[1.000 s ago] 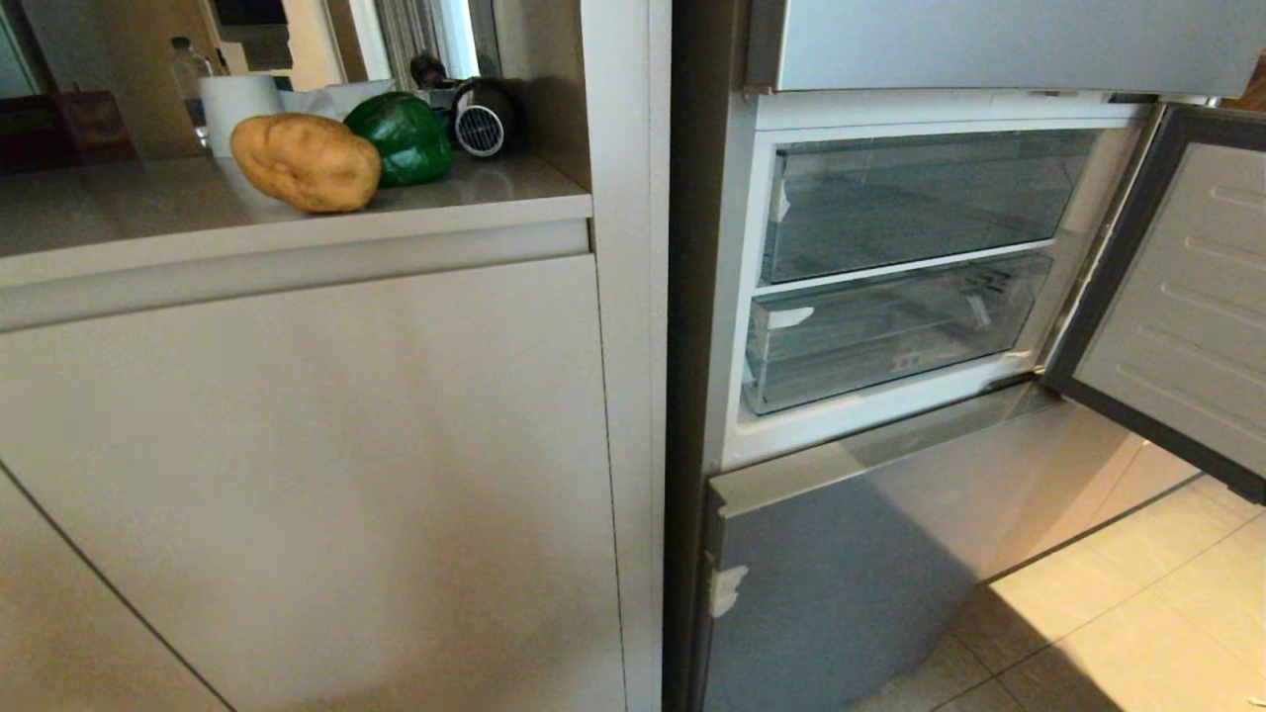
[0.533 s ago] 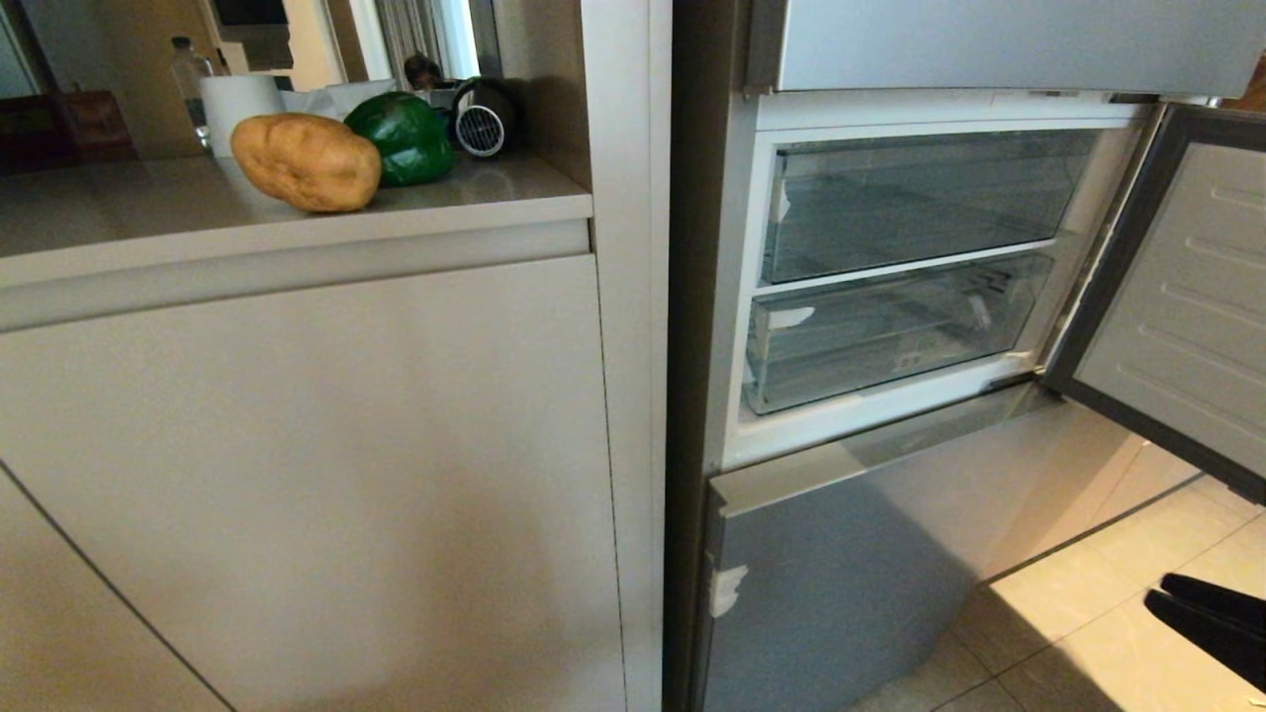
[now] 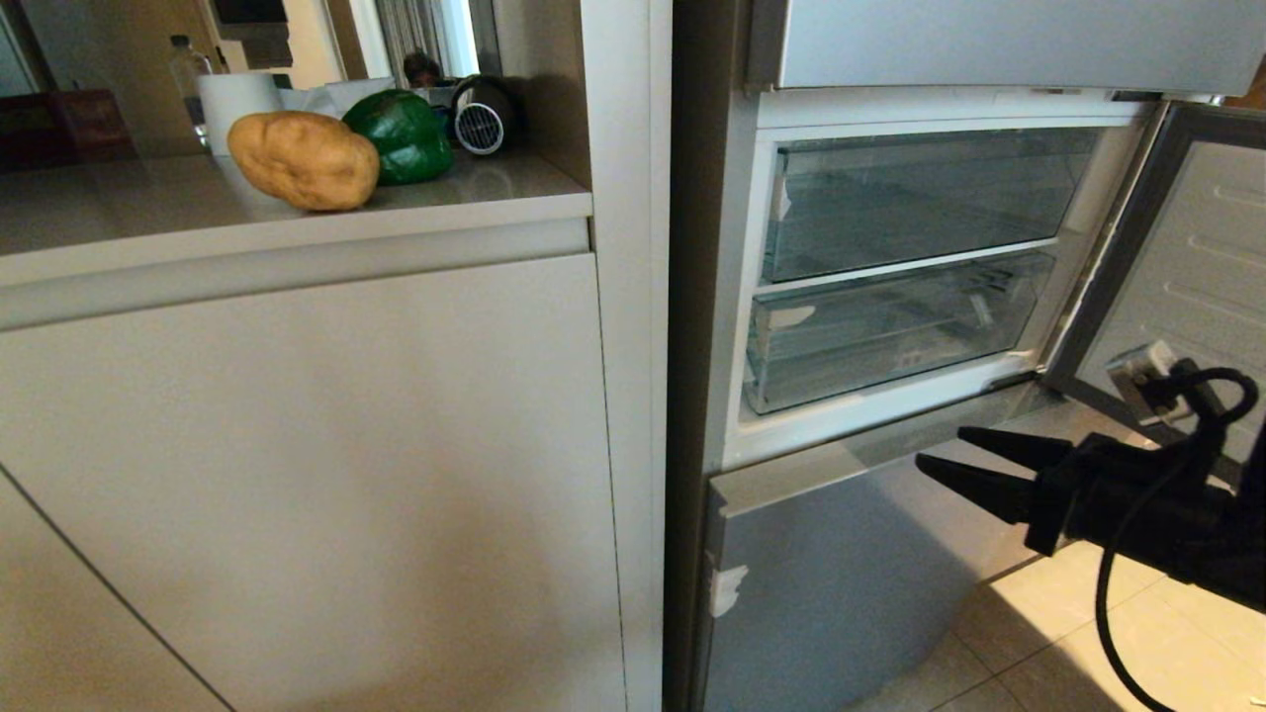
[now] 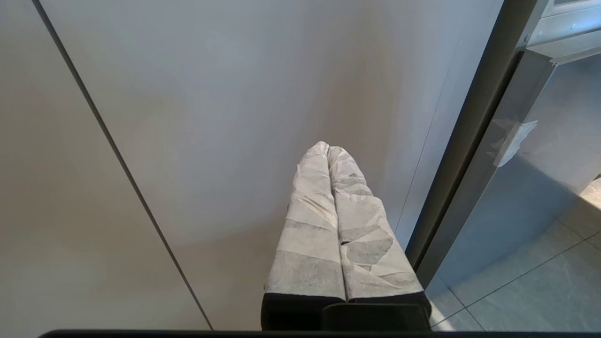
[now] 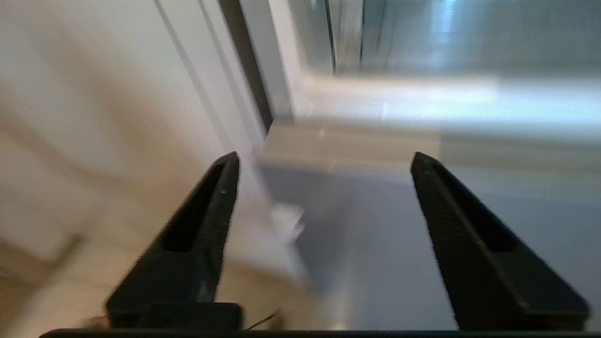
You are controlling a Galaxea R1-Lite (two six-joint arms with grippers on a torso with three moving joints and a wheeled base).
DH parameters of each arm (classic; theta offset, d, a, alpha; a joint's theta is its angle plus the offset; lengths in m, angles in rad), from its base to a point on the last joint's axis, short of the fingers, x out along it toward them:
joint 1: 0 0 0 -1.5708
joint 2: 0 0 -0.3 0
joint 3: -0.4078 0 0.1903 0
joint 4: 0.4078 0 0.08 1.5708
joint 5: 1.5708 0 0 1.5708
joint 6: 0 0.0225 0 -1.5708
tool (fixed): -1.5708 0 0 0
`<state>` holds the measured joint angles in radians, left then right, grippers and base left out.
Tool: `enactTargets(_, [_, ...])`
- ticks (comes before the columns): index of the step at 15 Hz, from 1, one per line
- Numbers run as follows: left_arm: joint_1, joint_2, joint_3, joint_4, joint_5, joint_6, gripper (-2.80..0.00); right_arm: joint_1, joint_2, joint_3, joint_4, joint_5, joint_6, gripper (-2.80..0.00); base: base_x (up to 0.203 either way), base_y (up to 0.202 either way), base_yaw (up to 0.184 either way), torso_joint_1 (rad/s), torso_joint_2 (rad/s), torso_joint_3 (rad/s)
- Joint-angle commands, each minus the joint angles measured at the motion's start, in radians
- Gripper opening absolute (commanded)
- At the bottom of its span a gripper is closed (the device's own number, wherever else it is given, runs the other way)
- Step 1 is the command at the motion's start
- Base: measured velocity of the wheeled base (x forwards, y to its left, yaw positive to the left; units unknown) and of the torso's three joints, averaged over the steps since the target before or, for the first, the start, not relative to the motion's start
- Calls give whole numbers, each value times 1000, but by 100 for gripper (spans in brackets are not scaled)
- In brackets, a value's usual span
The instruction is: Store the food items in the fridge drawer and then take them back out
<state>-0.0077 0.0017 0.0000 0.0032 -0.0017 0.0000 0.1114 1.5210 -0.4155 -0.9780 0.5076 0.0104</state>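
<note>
One arm has entered the head view since a second ago, when none showed: the right end effector [image 3: 940, 447] now reaches in from the lower right, level with the top edge of the fridge's lowest panel [image 3: 841, 574], its two black fingers spread apart with nothing between them. Half a second ago only its tips showed at the lower right corner over the floor. The right wrist view shows the same wide gap between the fingers [image 5: 202, 225], with the grey panel ahead. Nothing else has shifted.

The fridge drawer [image 3: 890, 331], a see-through bin, sits pushed in just above and ahead of the right end effector, under a second clear compartment [image 3: 920, 198]. The open fridge door [image 3: 1177, 287] stands beside and behind that arm.

The potato [image 3: 303, 160] and the green pepper [image 3: 401, 135] lie touching on the desk [image 3: 129, 218], well away from the right end effector, across the tall cupboard side, and higher. Behind them stand a white roll [image 3: 237, 104], a water bottle [image 3: 188, 79] and a small round black gadget [image 3: 482, 124].

The left end effector [image 4: 327, 149], its fingers wrapped in white tape and pressed together, hangs low before the pale cupboard front [image 4: 225, 94], near the fridge's edge. Cream floor tiles [image 3: 1108, 633] lie below the right arm.
</note>
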Motion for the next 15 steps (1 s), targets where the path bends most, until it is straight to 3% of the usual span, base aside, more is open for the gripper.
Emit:
enactTargets(1, [0, 0, 0, 0, 0, 0, -280, 57, 160, -69, -38, -52, -26, 0, 0, 0, 0, 0, 0, 0])
enactTargets(5, [0, 0, 0, 0, 0, 0, -280, 169, 311, -215, -66, -269, -30, 0, 0, 0, 0, 0, 0, 0])
enactTargets(8, [0, 0, 0, 0, 0, 0, -280, 206, 424, -294, -175, -392, -31, 0, 0, 0, 0, 0, 0, 0])
enactTargets(15, [0, 0, 0, 0, 0, 0, -280, 211, 476, -389, -217, -407, -27, 0, 0, 0, 0, 0, 0, 0])
